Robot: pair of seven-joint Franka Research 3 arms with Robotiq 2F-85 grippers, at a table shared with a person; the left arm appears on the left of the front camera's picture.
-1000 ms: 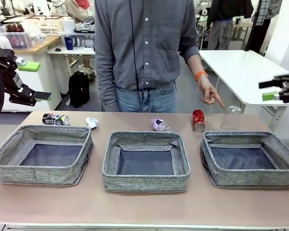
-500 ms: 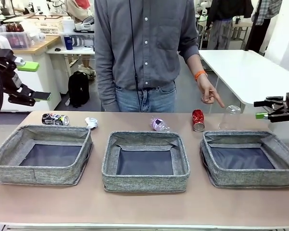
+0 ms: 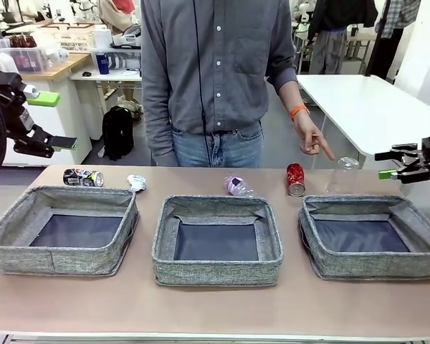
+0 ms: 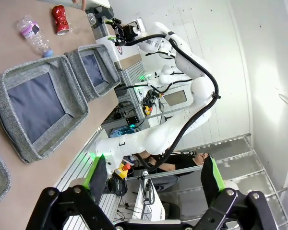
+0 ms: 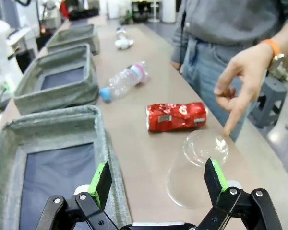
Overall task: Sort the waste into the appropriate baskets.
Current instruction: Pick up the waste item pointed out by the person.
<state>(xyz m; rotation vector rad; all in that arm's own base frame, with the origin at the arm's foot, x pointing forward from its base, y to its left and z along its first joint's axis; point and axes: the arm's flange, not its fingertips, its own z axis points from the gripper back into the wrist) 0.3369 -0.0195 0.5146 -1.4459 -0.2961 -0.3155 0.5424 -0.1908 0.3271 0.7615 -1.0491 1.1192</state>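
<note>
Along the table's far edge lie a dark can [image 3: 82, 177], a paper wad [image 3: 136, 183], a pink-labelled bottle [image 3: 236, 186], a red can [image 3: 295, 179] and a clear cup [image 3: 342, 175]. Three grey baskets [image 3: 61, 251] [image 3: 216, 269] [image 3: 373, 266] sit in a row in front. A person's hand [image 3: 314, 141] points at the clear cup [image 5: 197, 163]. My right gripper [image 3: 388, 163] [image 5: 158, 182] hangs open just right of that cup, with the red can [image 5: 176, 116] beyond it. My left gripper [image 3: 54, 120] [image 4: 153, 175] is open, high at the far left.
The person stands at the far side behind the middle basket [image 5: 57, 72]. The right basket's wall [image 5: 103, 139] lies close under my right gripper. A white table [image 3: 365, 107] stands behind at the right. Bare tabletop [image 3: 215, 308] runs along the near edge.
My right gripper has dropped lower and come a little left, toward the clear cup. The left arm and the person's pointing hand have stayed put.
</note>
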